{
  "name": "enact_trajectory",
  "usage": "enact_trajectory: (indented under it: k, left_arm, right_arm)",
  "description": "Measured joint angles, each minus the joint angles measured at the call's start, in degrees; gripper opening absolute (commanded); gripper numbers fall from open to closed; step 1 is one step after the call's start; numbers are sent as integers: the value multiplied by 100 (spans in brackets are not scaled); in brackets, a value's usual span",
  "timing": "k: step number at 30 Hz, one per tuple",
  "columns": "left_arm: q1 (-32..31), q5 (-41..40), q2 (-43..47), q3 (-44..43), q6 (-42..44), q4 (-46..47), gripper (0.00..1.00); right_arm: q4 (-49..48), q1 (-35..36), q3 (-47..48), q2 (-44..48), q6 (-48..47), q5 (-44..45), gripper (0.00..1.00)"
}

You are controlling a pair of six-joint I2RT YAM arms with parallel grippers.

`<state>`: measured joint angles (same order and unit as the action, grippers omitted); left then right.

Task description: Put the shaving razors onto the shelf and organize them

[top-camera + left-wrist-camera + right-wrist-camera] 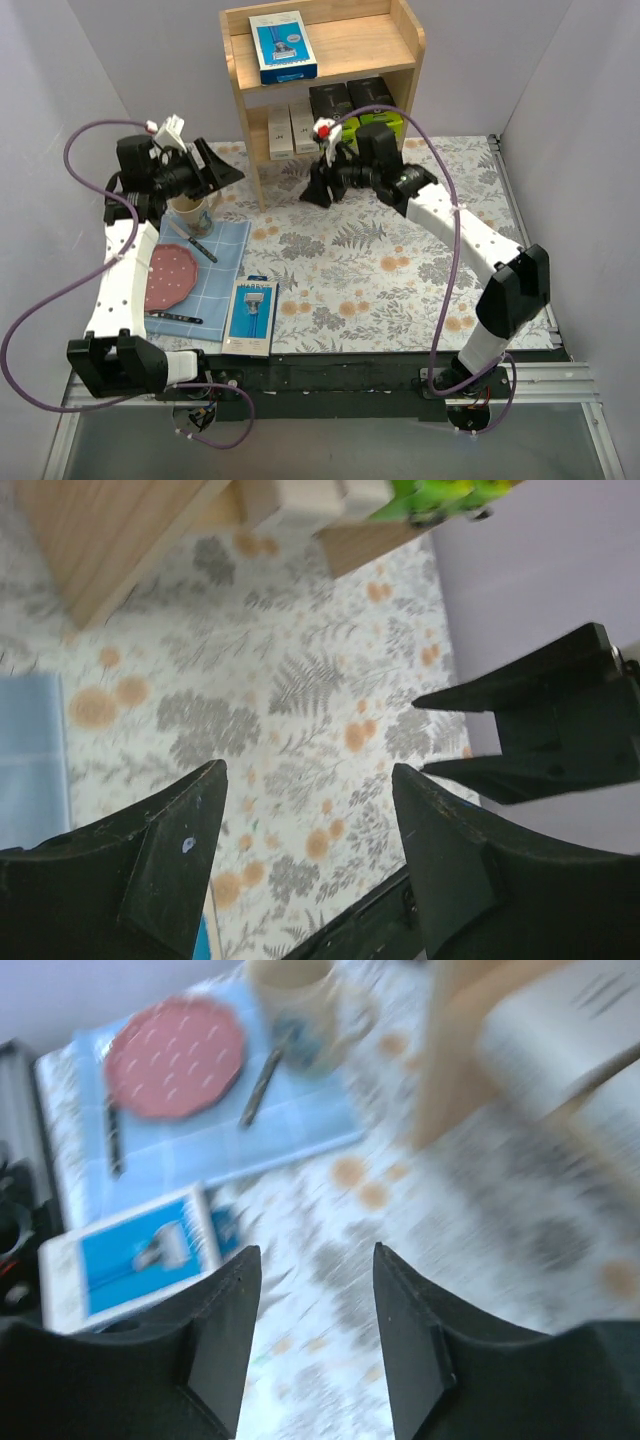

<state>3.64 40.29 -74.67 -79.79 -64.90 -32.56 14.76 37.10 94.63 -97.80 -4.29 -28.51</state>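
One blue razor pack [283, 47] lies atop the wooden shelf [360, 45], with white boxes [290, 128] and black boxes [350, 103] on its lower tier. A second blue pack [250, 315] lies on the table [400, 270]. The left gripper [228, 172] and right gripper [322, 192] both gape, empty.

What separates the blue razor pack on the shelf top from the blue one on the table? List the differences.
Place: the shelf-top pack lies on the shelf, top tier; the table pack lies beside the blue cloth. State: the shelf-top pack is put away; the table pack not yet. Both lie flat, picture up.
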Motion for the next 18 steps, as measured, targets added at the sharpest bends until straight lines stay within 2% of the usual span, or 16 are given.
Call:
enact_trajectory:
  k: [5,9,13,18]
  left_arm:
    - [0,-645,1071,1580,-28,-428,61]
    - [0,-977,1397,2334,-48,-726,61]
    - [0,-1178,1410,2675,-52,-949,60]
    - [4,-1244,1565,2957,-55,-964,62]
  right_arm:
    - [4,575,-1622,527,302,-284,65]
    - [46,994,-2133,391,437,-577,65]
    - [-81,1049,-2024,-138,621,-752,64]
    - [-216,1008,-1084,-1486,789,-907,63]
